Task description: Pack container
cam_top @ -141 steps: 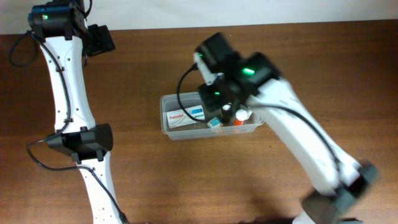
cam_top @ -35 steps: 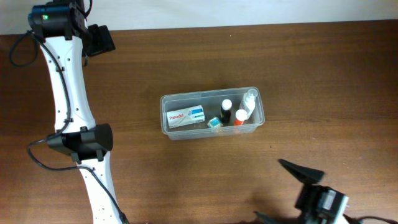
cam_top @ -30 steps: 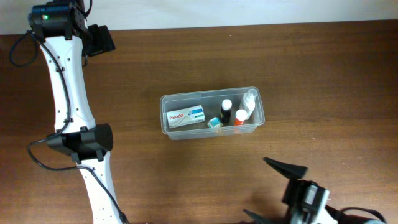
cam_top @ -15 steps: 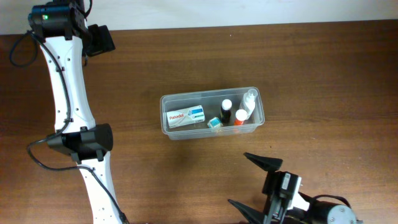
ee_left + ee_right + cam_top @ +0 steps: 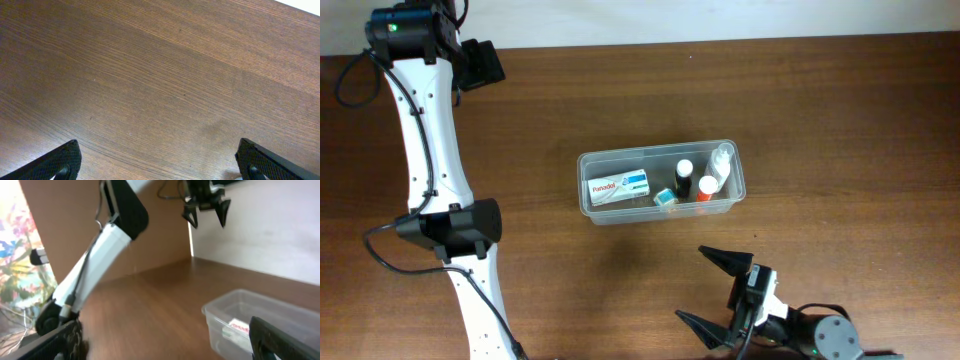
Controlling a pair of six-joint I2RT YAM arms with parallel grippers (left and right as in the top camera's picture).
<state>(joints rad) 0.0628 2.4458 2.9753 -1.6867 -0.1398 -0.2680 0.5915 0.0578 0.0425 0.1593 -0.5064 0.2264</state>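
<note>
At the bottom of the overhead frame, right of centre, my right gripper (image 5: pixel 712 293) hangs empty with its jaws spread wide, apart from everything. Above it, mid-frame, the container (image 5: pixel 660 152) sits on the table (image 5: pixel 840 120). It already holds a white box (image 5: pixel 620 185) at its left end, and three small bottles (image 5: pixel 684 178) and a small teal item (image 5: pixel 665 199) at its right. I see nothing loose outside it, so I judge the packing done or nearly so; no lid is in view. In the upper left, my left gripper (image 5: pixel 480 62) is also open and empty over bare wood. Nothing blocks the container.
</note>
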